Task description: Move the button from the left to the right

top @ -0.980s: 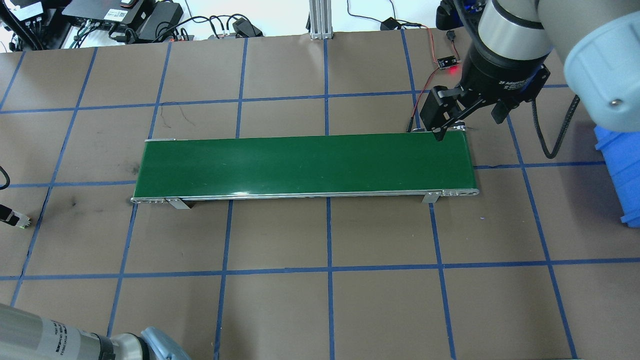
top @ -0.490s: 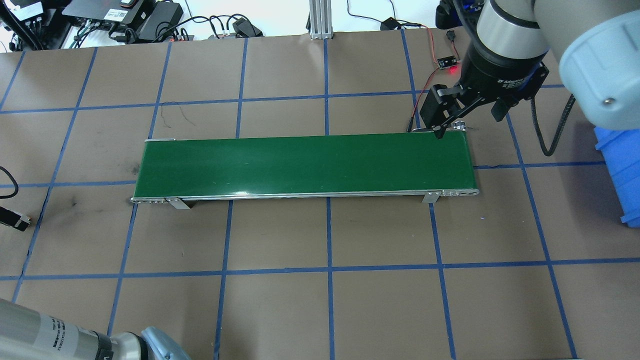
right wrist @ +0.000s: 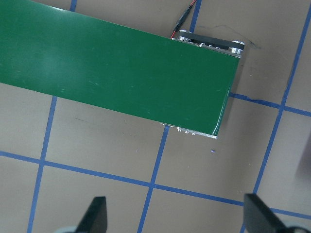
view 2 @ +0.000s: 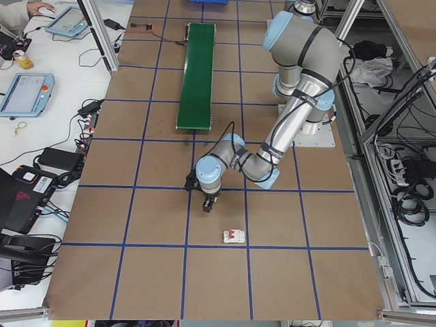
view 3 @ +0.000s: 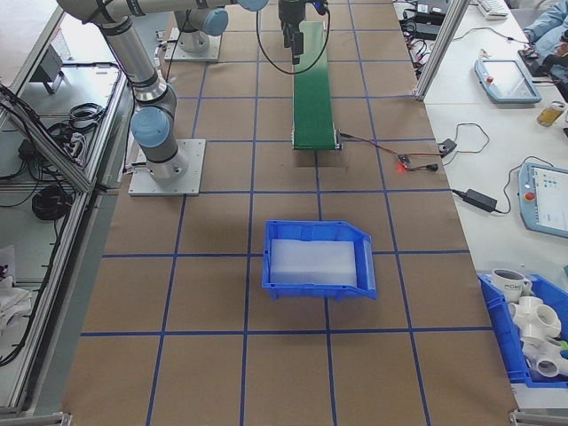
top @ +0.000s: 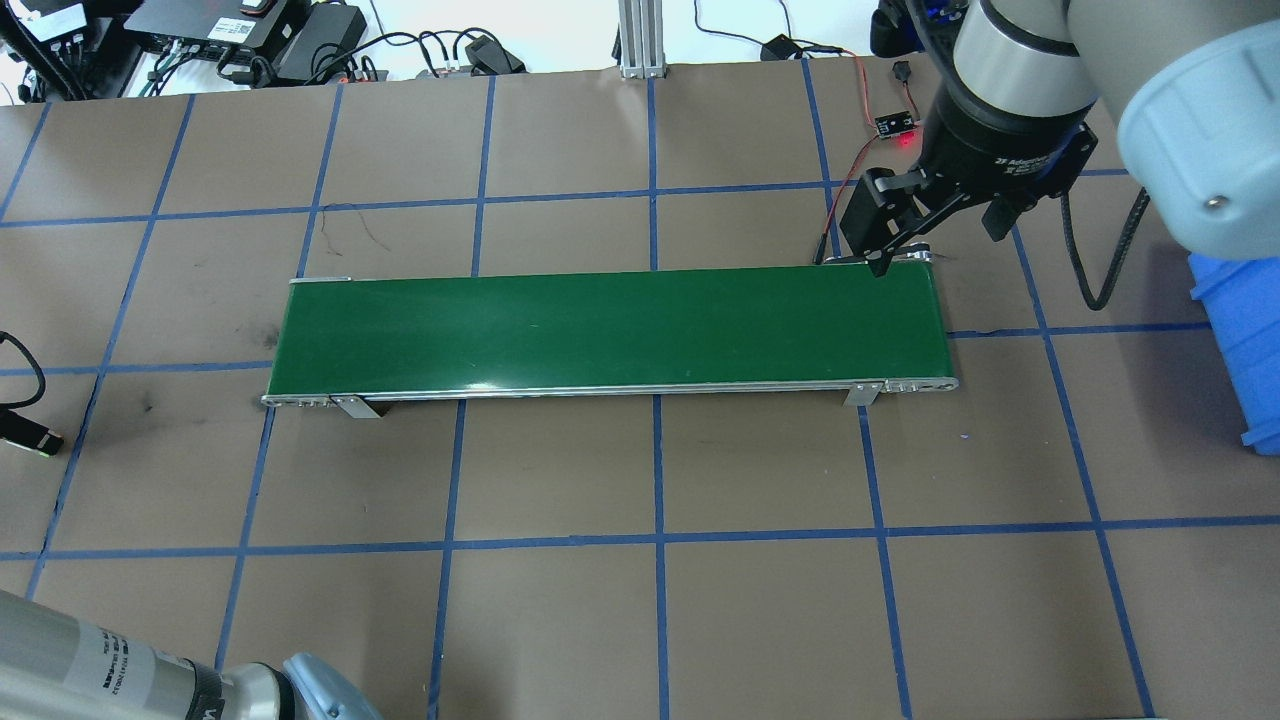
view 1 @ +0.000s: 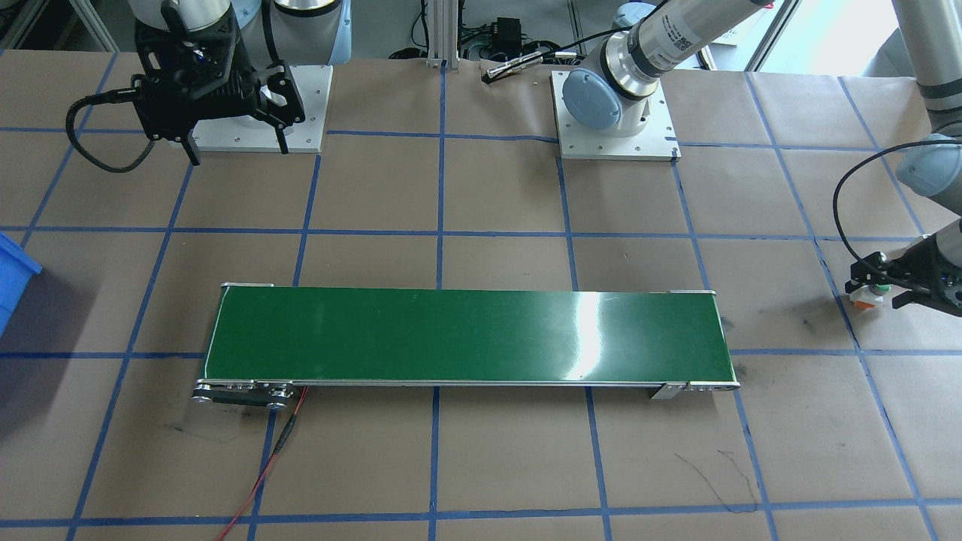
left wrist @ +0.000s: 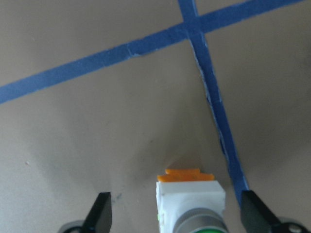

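Green-capped button [left wrist: 192,208] between wide-spread left gripper [left wrist: 175,218] fingers; right gripper [right wrist: 175,216] spread, empty.

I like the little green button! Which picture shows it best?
The left wrist view: the button fills the bottom, green cap, white body, orange base. The front-facing view shows it tiny by the left end effector. In other views I can't find it.

Six cameras around one gridded worktop [top: 640,620]

Overhead looks forward and down from behind the robot; the front-facing view looks back steeply. Both share the green conveyor belt [top: 610,328], as do the two end views along the worktop. The left wrist camera sits close above the paper; the right wrist camera looks down on the belt's right end.
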Controlling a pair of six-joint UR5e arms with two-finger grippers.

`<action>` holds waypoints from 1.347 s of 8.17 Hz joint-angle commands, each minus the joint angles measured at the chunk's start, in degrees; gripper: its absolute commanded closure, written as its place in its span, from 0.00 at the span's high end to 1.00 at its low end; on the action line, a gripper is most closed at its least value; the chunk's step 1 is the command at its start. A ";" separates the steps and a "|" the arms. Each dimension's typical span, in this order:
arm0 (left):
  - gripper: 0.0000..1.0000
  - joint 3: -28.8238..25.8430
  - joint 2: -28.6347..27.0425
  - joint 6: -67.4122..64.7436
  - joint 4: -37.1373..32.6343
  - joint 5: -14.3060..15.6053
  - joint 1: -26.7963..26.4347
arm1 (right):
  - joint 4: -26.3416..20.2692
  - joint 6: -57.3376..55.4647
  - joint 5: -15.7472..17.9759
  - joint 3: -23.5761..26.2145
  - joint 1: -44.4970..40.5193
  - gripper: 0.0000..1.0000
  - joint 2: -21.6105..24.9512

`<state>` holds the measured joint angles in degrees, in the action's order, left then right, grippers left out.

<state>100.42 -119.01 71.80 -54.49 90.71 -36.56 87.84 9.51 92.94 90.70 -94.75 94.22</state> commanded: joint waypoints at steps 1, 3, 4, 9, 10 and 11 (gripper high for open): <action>0.00 0.03 -0.17 0.10 0.17 -1.06 0.00 | 0.05 0.25 0.05 0.00 0.00 1.00 0.00; 0.00 0.03 0.53 0.01 -0.09 -1.06 -0.09 | 0.14 0.25 0.05 0.00 0.00 1.00 0.00; 0.00 -0.05 1.75 -0.42 -0.18 -1.93 -0.17 | 0.14 0.25 0.05 0.00 0.00 1.00 0.00; 0.00 0.12 18.60 -16.99 -15.95 -3.61 -9.46 | 0.14 0.25 -0.04 0.00 0.00 1.00 -0.09; 0.00 0.21 21.07 -21.13 -18.09 -3.53 -12.01 | 0.14 0.25 -0.04 0.00 0.00 1.00 -0.09; 0.00 0.30 22.40 -26.83 -18.20 -3.52 -15.26 | 0.14 0.25 -0.04 0.00 0.00 1.00 -0.09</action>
<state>100.54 -100.60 54.19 -69.79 87.19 -46.43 87.98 9.76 92.91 90.70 -94.75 94.13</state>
